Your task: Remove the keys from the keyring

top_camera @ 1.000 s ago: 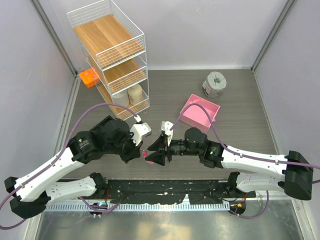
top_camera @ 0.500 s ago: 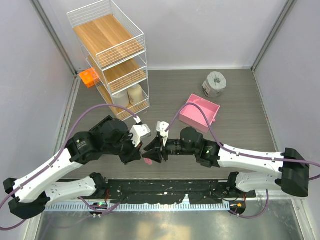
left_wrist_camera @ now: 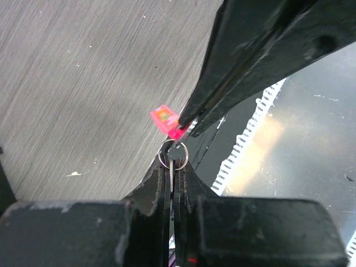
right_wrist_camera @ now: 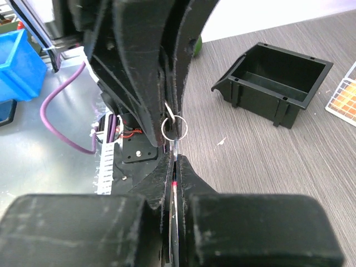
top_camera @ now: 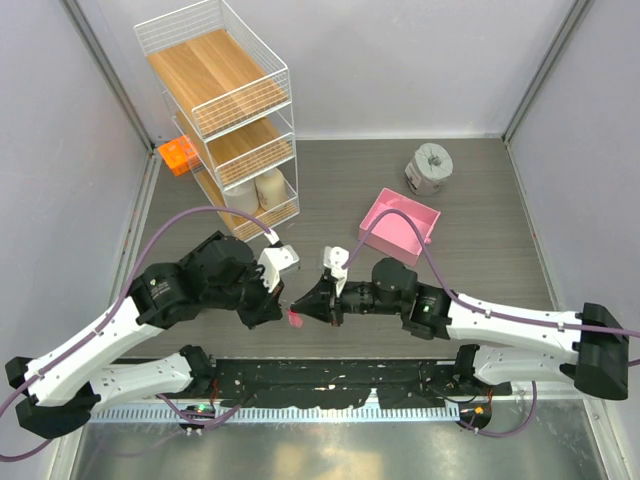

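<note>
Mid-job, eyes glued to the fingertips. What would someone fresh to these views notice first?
First, the two black grippers meeting tip to tip low-centre in the overhead view: the right gripper shut on the pink-red key tag, the left gripper shut on what looks like the key, a small silver ring between them. Then the pink tray just right of centre and the white wire rack at far left.

Left arm (top_camera: 95,345) & right arm (top_camera: 510,322): white shells, black joints, purple cable (top_camera: 190,215) off each, white cam block (top_camera: 281,259) at wrists; left gripper (top_camera: 284,304), right gripper (top_camera: 305,302) all black.
</note>
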Controlling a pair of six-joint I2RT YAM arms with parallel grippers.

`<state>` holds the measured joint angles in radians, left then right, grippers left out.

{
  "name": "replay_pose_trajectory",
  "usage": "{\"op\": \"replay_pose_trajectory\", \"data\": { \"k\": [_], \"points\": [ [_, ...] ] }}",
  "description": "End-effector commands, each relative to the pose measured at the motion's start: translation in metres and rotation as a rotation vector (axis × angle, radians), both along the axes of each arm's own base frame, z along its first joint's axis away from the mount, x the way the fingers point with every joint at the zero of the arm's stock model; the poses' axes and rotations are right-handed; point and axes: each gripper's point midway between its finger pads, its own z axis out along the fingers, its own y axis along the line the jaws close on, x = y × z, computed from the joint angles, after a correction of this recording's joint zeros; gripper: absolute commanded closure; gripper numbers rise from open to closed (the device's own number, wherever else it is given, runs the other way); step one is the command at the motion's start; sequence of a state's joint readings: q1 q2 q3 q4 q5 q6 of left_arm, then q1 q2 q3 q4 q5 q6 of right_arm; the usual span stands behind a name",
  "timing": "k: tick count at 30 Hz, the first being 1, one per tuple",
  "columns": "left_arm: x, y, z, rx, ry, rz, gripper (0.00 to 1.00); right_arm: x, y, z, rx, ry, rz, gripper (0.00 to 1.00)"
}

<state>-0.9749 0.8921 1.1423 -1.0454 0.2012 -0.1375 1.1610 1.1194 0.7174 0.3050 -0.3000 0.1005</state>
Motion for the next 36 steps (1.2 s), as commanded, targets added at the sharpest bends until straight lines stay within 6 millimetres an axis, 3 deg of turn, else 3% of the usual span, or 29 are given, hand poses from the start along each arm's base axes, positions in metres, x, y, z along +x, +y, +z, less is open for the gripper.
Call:
{"op": "replay_pose_trajectory", "data": {
  "k": [1,25,36],
  "points": [
    [-0.001,-0.003,0.016,-0.053,-0.005,0.012,1.0,-0.006,-0.014,0.014,0.056,-0.026,-0.004,0.95],
    [-0.017,-0.027,-0.005,-0.149,0.061,-0.098,1.0,-0.023,-0.033,0.046,0.235,-0.015,0.026,0.95],
    [-0.018,-0.032,-0.005,-0.189,0.05,-0.12,1.0,-0.024,-0.033,0.047,0.233,0.009,0.028,0.95]
  ]
}}
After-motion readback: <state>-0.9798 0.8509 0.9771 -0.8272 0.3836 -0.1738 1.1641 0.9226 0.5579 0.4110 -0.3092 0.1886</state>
